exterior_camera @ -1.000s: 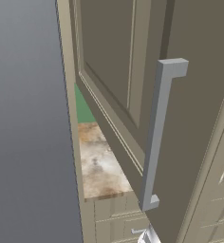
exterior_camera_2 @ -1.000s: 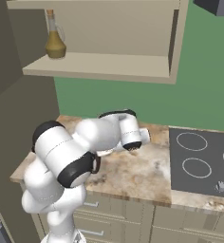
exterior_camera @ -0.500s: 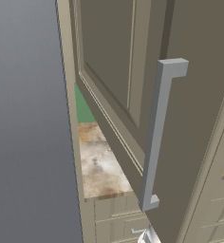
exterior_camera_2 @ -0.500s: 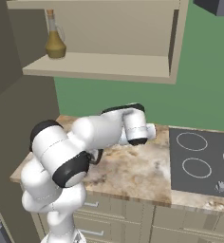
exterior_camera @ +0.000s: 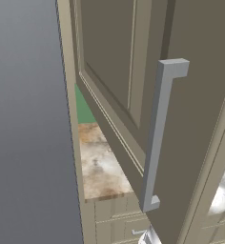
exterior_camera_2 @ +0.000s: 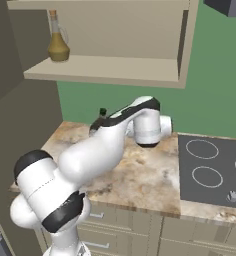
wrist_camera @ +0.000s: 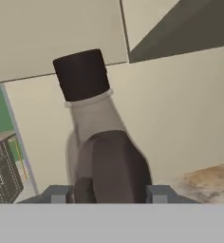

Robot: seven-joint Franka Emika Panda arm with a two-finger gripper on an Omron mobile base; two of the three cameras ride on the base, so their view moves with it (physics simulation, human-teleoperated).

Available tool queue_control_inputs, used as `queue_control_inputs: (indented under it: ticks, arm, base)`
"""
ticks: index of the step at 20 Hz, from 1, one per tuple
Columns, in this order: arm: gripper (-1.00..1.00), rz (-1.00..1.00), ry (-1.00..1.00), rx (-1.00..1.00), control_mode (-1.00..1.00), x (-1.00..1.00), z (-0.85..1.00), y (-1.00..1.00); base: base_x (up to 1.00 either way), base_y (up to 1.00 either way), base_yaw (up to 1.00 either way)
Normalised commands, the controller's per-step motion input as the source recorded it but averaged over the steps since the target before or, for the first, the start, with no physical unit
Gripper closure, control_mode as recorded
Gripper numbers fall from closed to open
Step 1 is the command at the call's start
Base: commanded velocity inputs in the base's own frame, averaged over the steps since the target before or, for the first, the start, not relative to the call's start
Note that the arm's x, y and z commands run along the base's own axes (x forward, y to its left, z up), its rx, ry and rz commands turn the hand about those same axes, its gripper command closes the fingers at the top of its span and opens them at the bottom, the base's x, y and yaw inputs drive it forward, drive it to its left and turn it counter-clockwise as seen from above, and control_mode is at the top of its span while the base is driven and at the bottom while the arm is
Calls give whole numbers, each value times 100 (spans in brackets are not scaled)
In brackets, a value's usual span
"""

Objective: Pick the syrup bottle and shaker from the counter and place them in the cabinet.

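- Between the dark fingertips in the hand view stood the syrup bottle, a greyish bottle with a black cap; the gripper (wrist_camera: 111, 192) was closed on its body.
- Right base view showed the arm reaching over the counter (exterior_camera_2: 145, 180), with the syrup bottle's black cap peeking above the forearm, and a corked flask (exterior_camera_2: 58, 42) upright on the open cabinet (exterior_camera_2: 110, 70) shelf.
- Left base view showed the cabinet door (exterior_camera: 133, 86), its grey bar handle (exterior_camera: 157, 138), and a strip of counter.

An open cabinet door (exterior_camera: 133, 81) with a long bar handle (exterior_camera: 157, 138) hangs out over the worktop (exterior_camera_2: 140, 175). Inside, the shelf (exterior_camera_2: 105, 70) carries one flask (exterior_camera_2: 57, 42) at its left end; the span to its right is free.
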Motion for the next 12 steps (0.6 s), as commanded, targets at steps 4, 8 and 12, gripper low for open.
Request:
queue_control_inputs:
  ticks: [4,8,12]
  arm:
    - [100,-17,-17,0,-100,-32,100,9]
    - [100,-21,-13,0,-100,-31,100,0]
    - [100,-23,-11,-1,-100,-23,100,0]
  base:
    - [0,0,0]
    - [0,0,0]
    - [0,0,0]
